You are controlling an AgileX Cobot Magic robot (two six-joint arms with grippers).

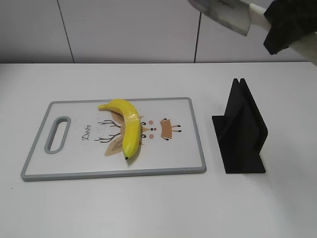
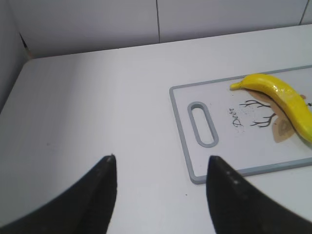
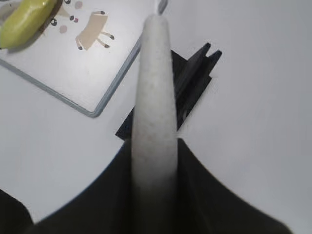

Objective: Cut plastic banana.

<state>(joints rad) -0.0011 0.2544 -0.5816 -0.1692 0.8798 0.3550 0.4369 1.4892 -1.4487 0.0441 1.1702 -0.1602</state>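
The plastic banana (image 1: 126, 126) is glossy yellow and lies on the white cutting board (image 1: 188, 144), over its deer drawing. It also shows in the left wrist view (image 2: 285, 100) and at the top left of the right wrist view (image 3: 24, 22). My right gripper (image 1: 277, 27) is high at the upper right, shut on a white knife (image 1: 225, 14) whose blade points left; the knife's handle (image 3: 155, 97) sits between the jaws (image 3: 155, 161). My left gripper (image 2: 161, 165) is open and empty over bare table left of the board; it is out of the exterior view.
A black knife stand (image 1: 242, 131) stands on the table right of the board, below the knife; it also shows in the right wrist view (image 3: 195, 73). The board has a grey rim and a handle slot (image 1: 58, 134) at its left end. A white wall runs behind the table.
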